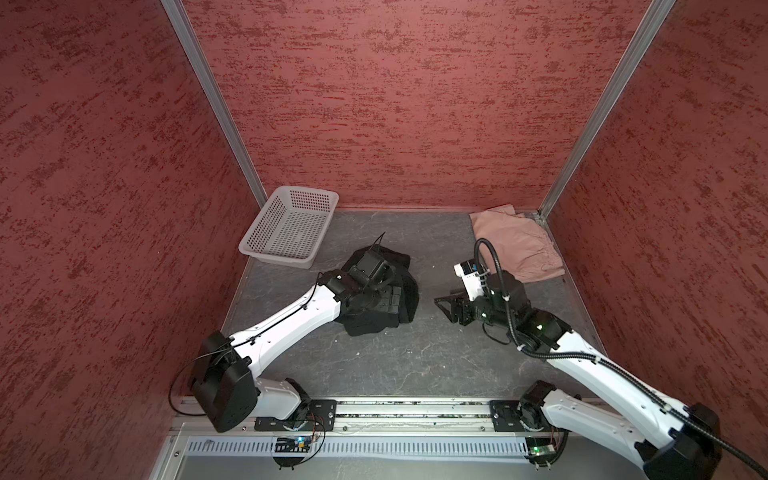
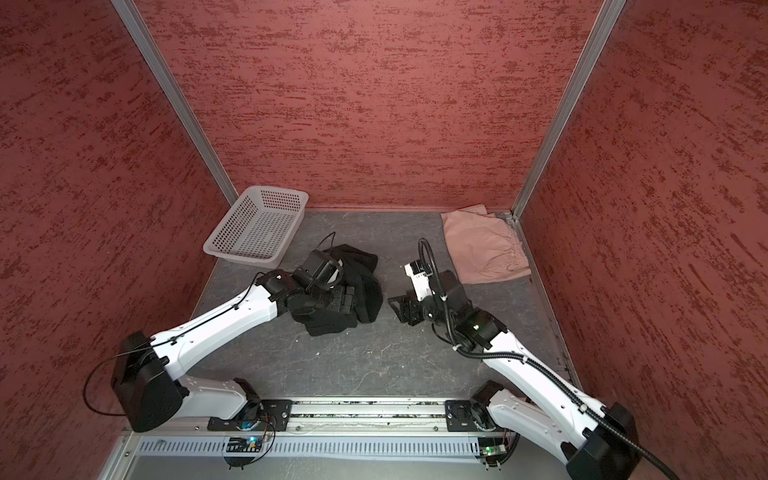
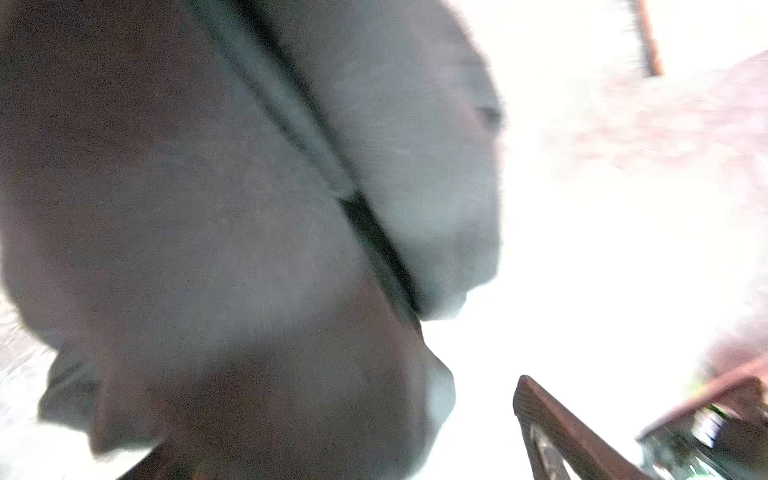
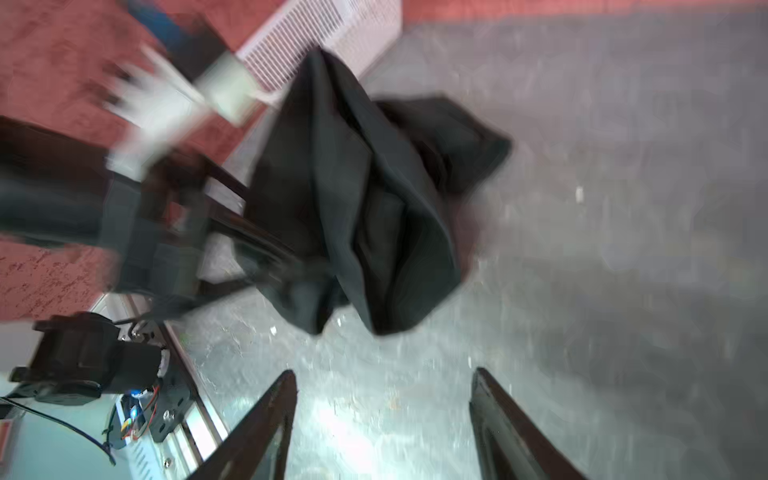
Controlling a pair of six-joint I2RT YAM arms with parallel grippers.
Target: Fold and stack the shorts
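The black shorts (image 1: 409, 305) are lying bunched in a heap on the grey table (image 1: 374, 365), a little left of centre in both top views. My left gripper (image 1: 392, 298) is moving above the table at that heap, reaching in from the lower left. In the right wrist view its fingers (image 4: 257, 241) are standing wide apart, with the dark fabric bunching against and over them. In the blurred left wrist view the fabric is filling most of the picture and hiding one finger, so I cannot tell whether any fold is actually caught. My right gripper (image 1: 446, 307) is hovering just right of the heap, apart from it and pointing toward it. Its jaws are gaping well apart and gripping nothing, with only bare table showing between them. The pink shorts (image 1: 515, 245) are lying folded flat at the upper right of the table, tucked into the far corner beyond my right arm and well apart from the black pair. A white basket (image 1: 286, 228) is sitting at the upper left, near the black heap but not touching it.
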